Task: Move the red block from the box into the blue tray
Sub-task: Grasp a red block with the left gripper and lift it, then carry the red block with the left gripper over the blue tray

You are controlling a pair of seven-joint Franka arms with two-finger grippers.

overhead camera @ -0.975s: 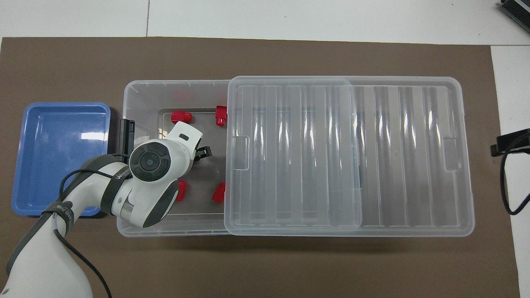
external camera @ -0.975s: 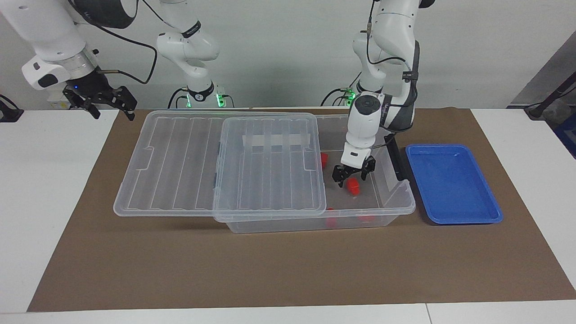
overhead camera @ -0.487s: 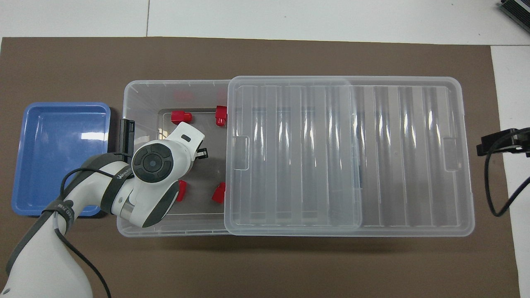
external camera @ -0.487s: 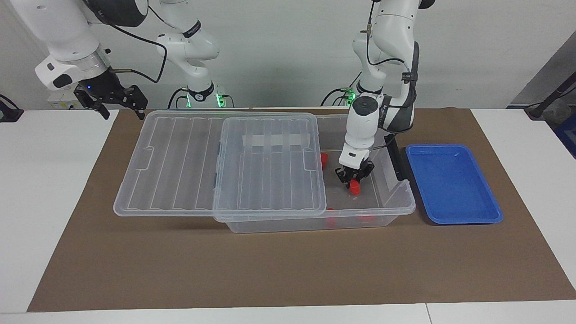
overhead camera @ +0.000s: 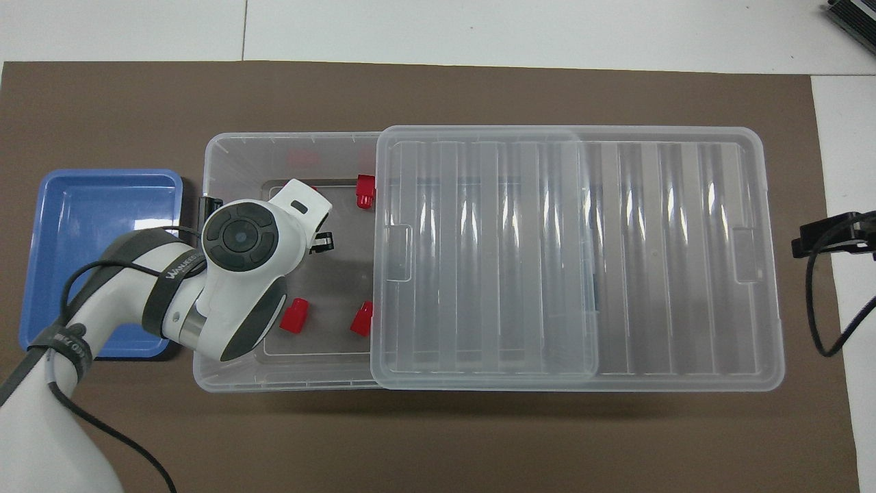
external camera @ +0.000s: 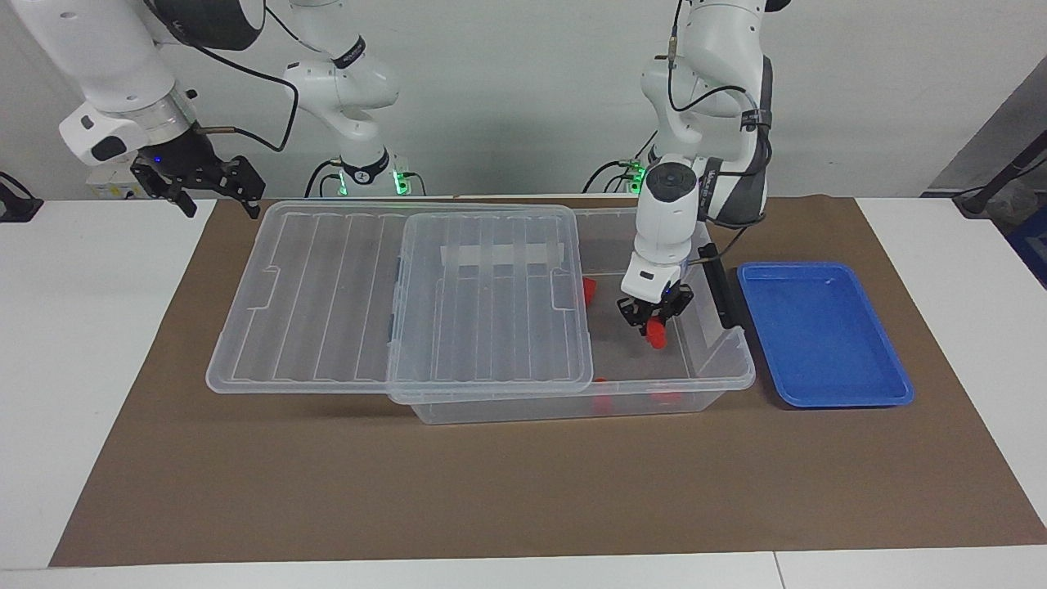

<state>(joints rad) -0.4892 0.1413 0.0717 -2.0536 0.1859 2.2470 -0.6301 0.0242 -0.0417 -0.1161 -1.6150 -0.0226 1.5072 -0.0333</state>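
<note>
**Red block pinched inside the open end of the box**

From overhead, the left arm's white wrist covers the left gripper (external camera: 655, 315) and the red block (external camera: 656, 331) it holds; only the facing view shows them. There the fingers are pressed onto the block's upper part, and it hangs below them, long axis roughly upright, over the box's floor.

The box (external camera: 736, 372) is clear, smooth plastic with a black handle (external camera: 719, 285) at the end toward the blue tray (external camera: 851, 393). Its ribbed clear lid (overhead camera: 575, 257) is slid toward the right arm's end, hiding most of the inside. Other red blocks (overhead camera: 295, 316) lie on the floor, one half under the lid's edge.

The tray is shallow, glossy, round-cornered, just beside the box.

The right gripper (external camera: 214, 186) waits with jaws spread, raised near the lid's corner.
</note>
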